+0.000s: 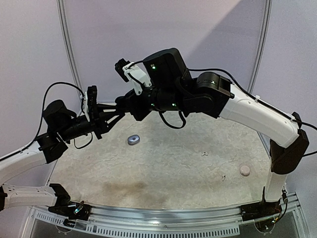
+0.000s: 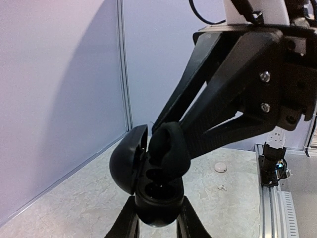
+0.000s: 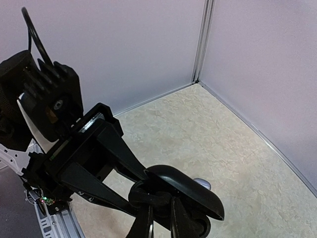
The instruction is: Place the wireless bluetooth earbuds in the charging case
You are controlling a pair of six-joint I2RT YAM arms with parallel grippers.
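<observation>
Two pincers meet in mid-air over the left part of the surface (image 1: 173,163), with the black case (image 2: 148,198) between them. My left pincer (image 2: 158,214) is clenched on the case's lower shell, one finger on each side, holding it clear of the surface. The lid (image 2: 124,161) stands swung open, to the left in the left wrist view.

My right pincer (image 2: 167,148) comes in from the upper right of that view. Its fingers are drawn together almost to a point, and that point sits at the mouth of the case, touching the open shell or just inside it. Everything there is black on black, so I cannot tell whether an earbud is nipped between the tips or lies in the case.

The right wrist view shows the other side. My own two fingers narrow onto the case, the lid arches over to the right, and the left pincer's fingers come in from the left.

Four more things lie on the surface:
- A closed grey case (image 1: 133,140) is near the left pincer in the top view.
- A pale round case (image 1: 244,170) lies far to the right, near the right arm's upright link.
- One white earbud (image 1: 204,154) and a second white earbud (image 1: 223,177) lie loose near the pale case, apart from each other and well apart from the black case.
</observation>
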